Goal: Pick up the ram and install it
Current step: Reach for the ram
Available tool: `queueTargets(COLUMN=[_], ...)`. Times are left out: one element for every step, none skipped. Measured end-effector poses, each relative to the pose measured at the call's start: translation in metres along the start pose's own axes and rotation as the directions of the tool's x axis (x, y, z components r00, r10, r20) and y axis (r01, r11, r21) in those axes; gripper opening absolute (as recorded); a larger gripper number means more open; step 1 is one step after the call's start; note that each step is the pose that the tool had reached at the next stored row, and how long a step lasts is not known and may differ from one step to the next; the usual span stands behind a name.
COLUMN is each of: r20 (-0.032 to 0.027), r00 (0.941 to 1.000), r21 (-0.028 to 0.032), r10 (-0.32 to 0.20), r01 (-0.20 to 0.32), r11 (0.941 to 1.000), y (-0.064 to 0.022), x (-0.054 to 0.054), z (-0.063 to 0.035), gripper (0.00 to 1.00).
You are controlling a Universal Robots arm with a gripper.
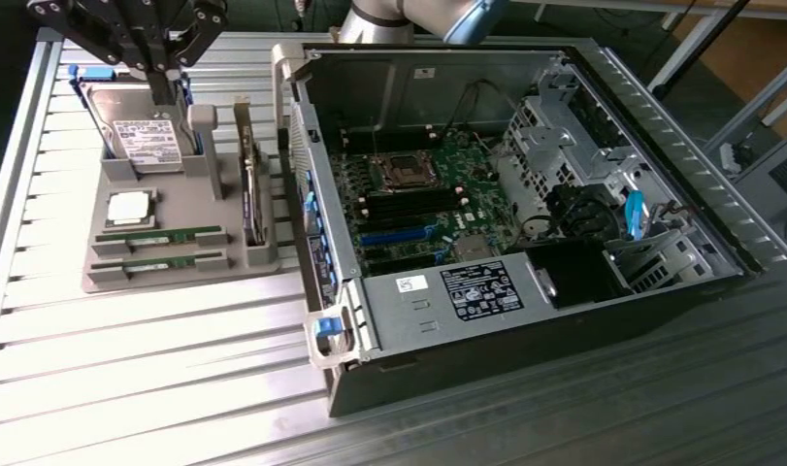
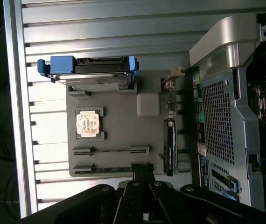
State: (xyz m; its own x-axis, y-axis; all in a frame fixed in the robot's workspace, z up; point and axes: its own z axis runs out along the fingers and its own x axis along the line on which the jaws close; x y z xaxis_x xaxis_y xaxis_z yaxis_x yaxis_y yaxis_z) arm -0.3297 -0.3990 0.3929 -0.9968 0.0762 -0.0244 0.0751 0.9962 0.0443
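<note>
Two green ram sticks [image 1: 160, 234] [image 1: 160, 262] lie side by side in slots at the near end of a grey holder tray [image 1: 225, 257], at the exterior view's left. In the wrist view they appear edge-on as thin strips [image 2: 110, 150] [image 2: 106, 169]. My gripper [image 1: 164, 85] hangs high over the tray's far end, in line with the hard drive [image 1: 147, 136]. It is shut, with nothing between its fingers. In the wrist view my gripper [image 2: 142, 173] shows its closed tips beside the end of one ram strip, well above it.
The tray also carries a silver CPU [image 1: 129, 207] [image 2: 87, 123], the hard drive [image 2: 95, 77] with blue rails, and a dark expansion card [image 1: 250, 194] [image 2: 169, 149] standing on edge. An open computer case [image 1: 704, 243] [image 2: 221, 116] with its motherboard [image 1: 412, 199] sits close to the tray on the ribbed metal table [image 1: 134, 369].
</note>
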Motion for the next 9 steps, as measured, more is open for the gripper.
queueTargets(r20=[0.0001,0.0001,0.0000,0.0000,0.0000,0.0000,0.0000,0.0000,0.0001], r00=[1.0000,1.0000,1.0000,1.0000,1.0000,1.0000,1.0000,1.0000,1.0000], r21=[0.0000,0.0000,0.0000,0.0000,0.0000,0.0000,0.0000,0.0000,-0.0001], r10=[0.000,0.000,0.000,0.000,0.000,0.000,0.000,0.000,0.000], r01=[0.000,0.000,0.000,0.000,0.000,0.000,0.000,0.000,0.000], r11=[1.0000,1.0000,1.0000,1.0000,1.0000,1.0000,1.0000,1.0000,1.0000], y=[-0.0002,-0.0002,-0.0002,-0.0002,-0.0002,-0.0002,-0.0004,-0.0008,-0.0010], x=[0.0024,0.0024,0.0025,0.0025,0.0025,0.0025,0.0026,0.0025,0.0024], z=[0.0000,0.0000,-0.0001,-0.0001,0.0000,0.0000,0.0000,-0.0001,-0.0001], gripper=[0.09,0.09,0.09,0.09,0.09,0.09,0.09,0.09,0.09])
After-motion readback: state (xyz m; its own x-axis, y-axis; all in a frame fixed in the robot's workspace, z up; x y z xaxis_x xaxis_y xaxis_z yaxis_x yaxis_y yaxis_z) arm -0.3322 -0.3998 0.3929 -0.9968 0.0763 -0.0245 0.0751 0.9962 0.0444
